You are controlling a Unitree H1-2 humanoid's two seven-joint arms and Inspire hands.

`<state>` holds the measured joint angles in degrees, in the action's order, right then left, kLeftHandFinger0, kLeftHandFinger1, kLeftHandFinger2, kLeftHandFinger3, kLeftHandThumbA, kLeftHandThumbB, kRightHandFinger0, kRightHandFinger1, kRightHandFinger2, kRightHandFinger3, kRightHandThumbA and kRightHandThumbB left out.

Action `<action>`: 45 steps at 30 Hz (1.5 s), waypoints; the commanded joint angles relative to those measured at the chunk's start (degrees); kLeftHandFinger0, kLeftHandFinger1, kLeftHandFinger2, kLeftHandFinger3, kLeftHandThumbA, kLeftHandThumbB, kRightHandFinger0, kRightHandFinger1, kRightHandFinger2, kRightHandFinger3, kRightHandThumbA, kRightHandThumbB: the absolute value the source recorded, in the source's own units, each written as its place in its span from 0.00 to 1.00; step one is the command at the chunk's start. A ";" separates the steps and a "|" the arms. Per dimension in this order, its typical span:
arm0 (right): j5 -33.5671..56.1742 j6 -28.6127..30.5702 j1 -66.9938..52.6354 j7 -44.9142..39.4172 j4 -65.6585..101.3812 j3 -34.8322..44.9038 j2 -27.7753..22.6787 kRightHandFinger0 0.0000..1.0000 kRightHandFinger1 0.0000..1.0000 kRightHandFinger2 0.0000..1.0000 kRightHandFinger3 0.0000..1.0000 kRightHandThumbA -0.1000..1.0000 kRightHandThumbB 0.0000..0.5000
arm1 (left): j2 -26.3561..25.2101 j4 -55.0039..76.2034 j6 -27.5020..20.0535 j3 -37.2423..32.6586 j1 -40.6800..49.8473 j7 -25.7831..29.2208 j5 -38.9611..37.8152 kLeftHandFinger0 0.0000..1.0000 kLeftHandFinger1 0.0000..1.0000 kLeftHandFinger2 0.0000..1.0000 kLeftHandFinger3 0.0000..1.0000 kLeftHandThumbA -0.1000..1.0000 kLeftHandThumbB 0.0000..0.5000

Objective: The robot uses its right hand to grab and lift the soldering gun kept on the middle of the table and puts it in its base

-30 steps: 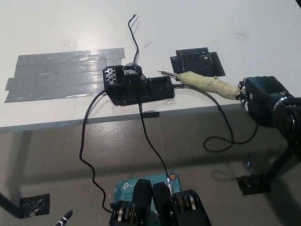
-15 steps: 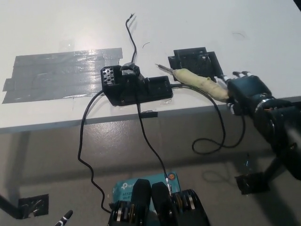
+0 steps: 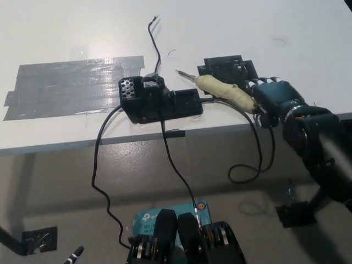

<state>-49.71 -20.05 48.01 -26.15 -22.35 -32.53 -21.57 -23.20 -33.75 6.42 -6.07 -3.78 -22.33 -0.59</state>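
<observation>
Grey floor fills the lower half of the frame, below the front edge of a white table [image 3: 66, 33] that takes up the upper half. Lowest on the floor, at bottom centre, lies a teal box [image 3: 147, 219] with white print. At the bottom left corner a patch of grey tape [image 3: 39, 240] is stuck to the floor. Low on the right a dark foot plate [image 3: 296, 213] stands on the floor.

A thin black cable [image 3: 99, 181] climbs from the floor up over the table edge.

On the table near its front edge, at centre frame, sits the black base [image 3: 159, 102], a blocky unit with a perforated grille at its left end. Just right of it the black right hand [image 3: 275, 102] comes in from the lower right, its fingers spread open against the rear end of the soldering gun [image 3: 225, 92]. The gun has a pale yellowish wrapped handle and a thin metal tip pointing to the upper left; it lies on the table just right of the base, with the tip above the base's right end, not seated in it. From the handle a black cord [image 3: 258, 159] loops down off the table edge.

Left of the base a wide patch of silver duct tape [image 3: 66, 88] lies flat on the table. Behind the gun, slightly right of centre, is a small black bracket [image 3: 228, 67]. Farther back, a loose wire [image 3: 155, 41] runs from the base toward the upper centre of the frame.

The left hand is only partly in view, at the bottom edge.
</observation>
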 commanded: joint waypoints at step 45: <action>-11.40 -6.88 10.95 1.25 -5.74 17.86 13.89 1.00 1.00 1.00 1.00 0.38 0.95 | 0.50 0.79 -2.03 0.63 -0.83 -1.12 -0.32 0.00 0.00 0.11 0.34 1.00 1.00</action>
<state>-58.45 -26.24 57.91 -36.78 -27.76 -14.67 -6.96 -22.70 -34.33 5.79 -5.88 -4.00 -23.57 -0.79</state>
